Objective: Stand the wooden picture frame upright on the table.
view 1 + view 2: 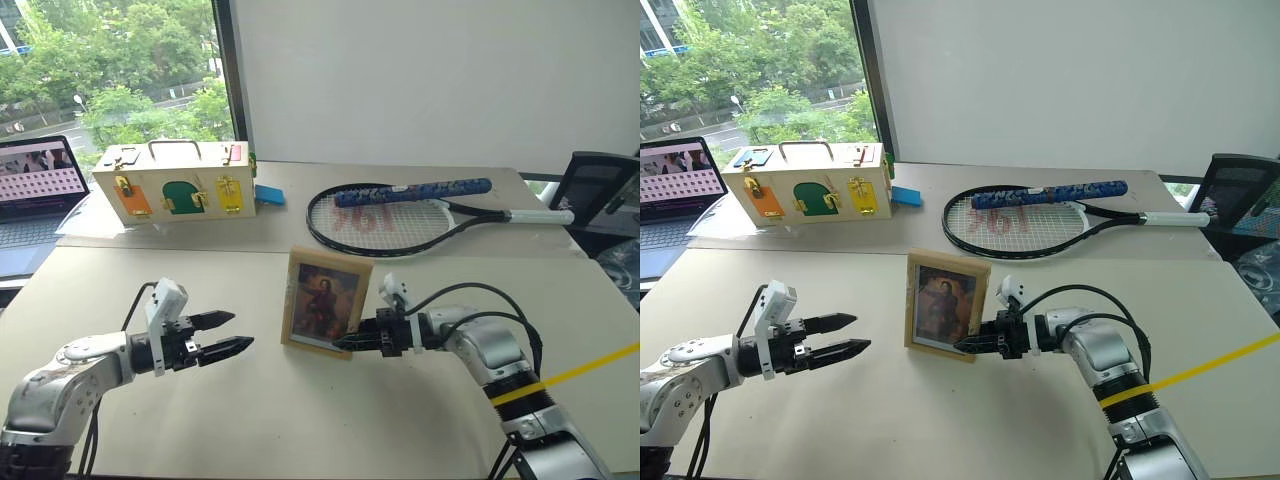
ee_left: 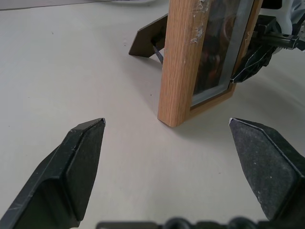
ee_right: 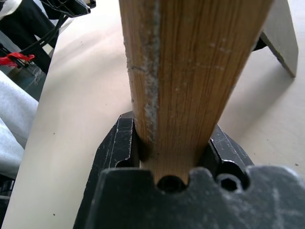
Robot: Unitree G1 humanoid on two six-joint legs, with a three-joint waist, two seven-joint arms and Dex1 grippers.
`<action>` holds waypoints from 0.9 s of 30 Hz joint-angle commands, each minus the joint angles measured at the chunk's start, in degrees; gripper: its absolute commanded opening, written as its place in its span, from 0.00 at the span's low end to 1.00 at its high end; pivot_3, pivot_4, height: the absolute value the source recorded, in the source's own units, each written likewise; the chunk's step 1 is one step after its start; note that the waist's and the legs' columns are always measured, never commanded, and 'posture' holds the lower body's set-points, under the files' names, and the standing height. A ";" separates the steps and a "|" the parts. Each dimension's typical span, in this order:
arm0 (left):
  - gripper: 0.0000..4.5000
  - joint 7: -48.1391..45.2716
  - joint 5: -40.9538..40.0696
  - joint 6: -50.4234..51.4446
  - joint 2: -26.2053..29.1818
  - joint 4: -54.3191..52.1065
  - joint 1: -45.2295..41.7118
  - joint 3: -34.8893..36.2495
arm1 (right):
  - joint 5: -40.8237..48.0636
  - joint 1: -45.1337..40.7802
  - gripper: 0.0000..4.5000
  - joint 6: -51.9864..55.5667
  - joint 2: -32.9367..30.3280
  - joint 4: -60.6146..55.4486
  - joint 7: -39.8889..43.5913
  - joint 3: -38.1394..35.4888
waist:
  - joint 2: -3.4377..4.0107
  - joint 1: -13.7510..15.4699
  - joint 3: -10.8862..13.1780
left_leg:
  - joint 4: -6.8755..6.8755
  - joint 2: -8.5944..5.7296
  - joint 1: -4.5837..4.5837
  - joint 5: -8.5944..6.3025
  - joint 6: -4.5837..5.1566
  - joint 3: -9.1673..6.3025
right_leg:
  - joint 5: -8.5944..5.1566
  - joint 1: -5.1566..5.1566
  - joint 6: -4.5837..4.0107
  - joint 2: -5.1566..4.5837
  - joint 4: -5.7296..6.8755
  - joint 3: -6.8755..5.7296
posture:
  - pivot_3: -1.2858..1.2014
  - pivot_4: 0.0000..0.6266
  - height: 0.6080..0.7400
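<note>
Right tool (image 1: pixel 975 344) clamped wooden picture frame (image 1: pixel 945 303) edge | left tool (image 1: pixel 225 335) wide, apart | frame upright on bench (image 1: pixel 300 420), stand flap (image 2: pixel 150 40) out, perhaps unseated | releasing might topple it

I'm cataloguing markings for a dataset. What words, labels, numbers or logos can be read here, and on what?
No text reads clearly.
Racket: red marking on the strings, too blurred to read.
Laptop: screen content too small to read.
Picture frame, clamped by the right gripper: a portrait, no lettering.
Wooden box: coloured doors, no text.
Left gripper: no markings.
</note>
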 commanded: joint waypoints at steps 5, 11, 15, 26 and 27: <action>1.00 0.48 4.70 -4.96 -0.04 1.20 -1.30 -1.06 | 2.72 3.15 0.85 4.97 -3.32 -2.35 -2.97 -6.76 | 0.00 0.40 0.00 | 0.00 0.00 -0.06 0.00 0.00 0.00 | -0.01 -0.04 0.01 0.00 -0.02 0.00 | 0.52 0.24 0.99; 1.00 3.11 9.88 -10.20 -1.45 2.54 -0.39 -1.34 | 9.21 8.72 0.99 10.44 -8.12 -9.09 -4.85 -16.52 | -0.01 0.86 0.00 | -0.01 -0.01 -0.06 -0.01 0.01 0.00 | -0.01 -0.03 0.00 -0.01 -0.05 0.00 | 0.52 0.24 0.99; 1.00 5.84 10.90 -12.84 -3.53 1.48 -0.14 0.03 | 10.23 14.75 0.99 6.68 -9.82 -16.43 -5.87 -20.93 | -0.01 1.04 0.00 | -0.03 -0.01 -0.07 -0.03 0.05 0.00 | -0.04 -0.02 0.00 -0.01 -0.05 0.00 | 0.52 0.24 0.99; 1.00 7.47 15.31 -17.13 -4.24 1.46 -1.48 -2.29 | 3.77 25.92 0.99 -9.17 -9.08 -31.39 -14.96 -24.30 | 0.00 0.87 0.00 | 0.05 -0.01 -0.04 -0.02 0.04 0.00 | -0.06 0.01 0.08 -0.01 -0.04 0.01 | 0.52 0.24 0.99; 1.00 7.43 15.49 -17.28 -4.35 1.65 -1.73 -2.59 | 3.58 26.32 0.99 -9.28 -9.07 -31.55 -15.42 -24.07 | -0.01 0.88 0.00 | 0.05 -0.01 -0.05 -0.02 0.04 0.00 | -0.04 0.01 0.05 -0.01 -0.04 0.01 | 0.52 0.24 0.99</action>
